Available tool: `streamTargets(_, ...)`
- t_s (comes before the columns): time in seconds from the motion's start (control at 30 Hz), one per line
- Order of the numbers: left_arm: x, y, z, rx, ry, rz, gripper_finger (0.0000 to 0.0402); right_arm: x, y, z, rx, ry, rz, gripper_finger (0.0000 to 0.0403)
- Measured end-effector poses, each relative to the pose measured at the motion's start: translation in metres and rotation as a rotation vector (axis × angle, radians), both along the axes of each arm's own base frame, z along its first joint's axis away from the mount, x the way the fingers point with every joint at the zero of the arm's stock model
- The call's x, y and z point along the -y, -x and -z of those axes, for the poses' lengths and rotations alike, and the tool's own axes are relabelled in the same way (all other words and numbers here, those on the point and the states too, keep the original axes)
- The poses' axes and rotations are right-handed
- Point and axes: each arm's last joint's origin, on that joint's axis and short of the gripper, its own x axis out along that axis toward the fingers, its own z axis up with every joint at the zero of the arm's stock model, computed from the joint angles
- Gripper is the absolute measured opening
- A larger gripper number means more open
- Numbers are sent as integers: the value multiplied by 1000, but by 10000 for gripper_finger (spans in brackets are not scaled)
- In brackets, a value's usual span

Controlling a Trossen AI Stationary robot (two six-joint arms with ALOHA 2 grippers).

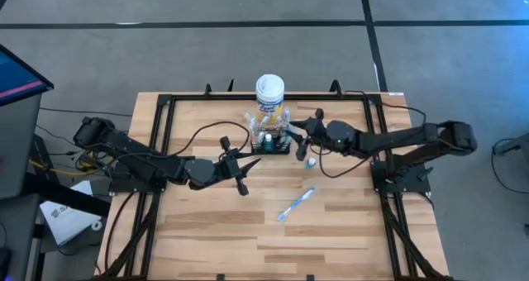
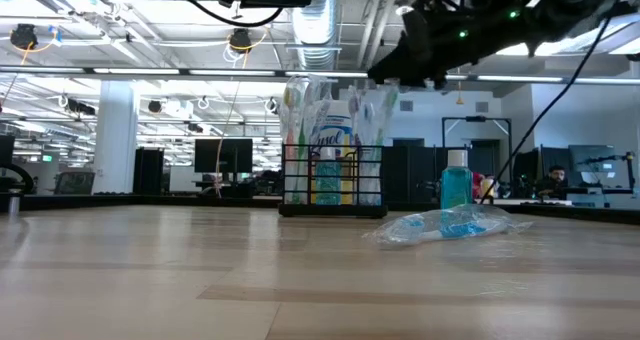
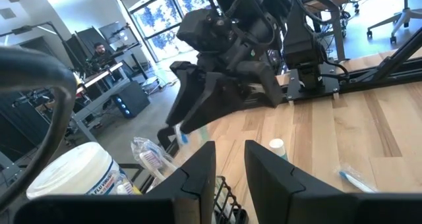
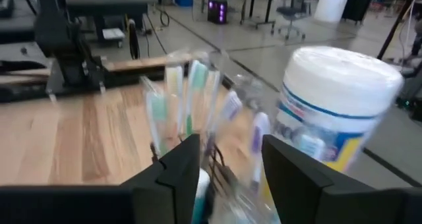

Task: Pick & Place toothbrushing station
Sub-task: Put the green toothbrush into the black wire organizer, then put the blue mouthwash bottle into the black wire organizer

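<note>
High view: the wooden table (image 1: 207,231) carries everything near its far edge, with both dark arms reaching in from the sides. Largest of the clutter is the yellow canister (image 1: 270,99) with its white lid, standing upright at the far rim. Just in front of it, touching or nearly so, sits the toothbrushing station (image 1: 271,140) — a low black wire-mesh caddy with wrapped toothbrushes (image 2: 325,110) standing upright in it, taller than its walls. The right gripper (image 1: 291,132) hangs at the caddy's right side above the brush tops, jaws parted and holding nothing; in its wrist view the brushes and canister fill the gap ahead. The left gripper (image 1: 234,159) waits just off the caddy's left front corner, over bare wood, jaws open too. Near the caddy's right front stands a small blue bottle (image 1: 310,161), close under the right arm. Farther toward the near side, apart from the rest, lies one wrapped toothbrush (image 1: 296,205) — flat on the table.
</note>
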Motion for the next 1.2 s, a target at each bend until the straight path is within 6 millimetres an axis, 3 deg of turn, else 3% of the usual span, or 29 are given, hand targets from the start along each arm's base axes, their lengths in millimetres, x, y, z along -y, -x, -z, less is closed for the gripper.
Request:
streamTargets(0.63,0,0,0,0,0,0,76,-30,49,-17,-192,-76,-89,133)
streamTargets(0.97,0,0,0,0,0,0,76,-32,66,-4,-349,-193,-44,133)
streamTargets(1.2,0,0,0,0,0,0,76,-49,72,4,-449,-219,-98,133)
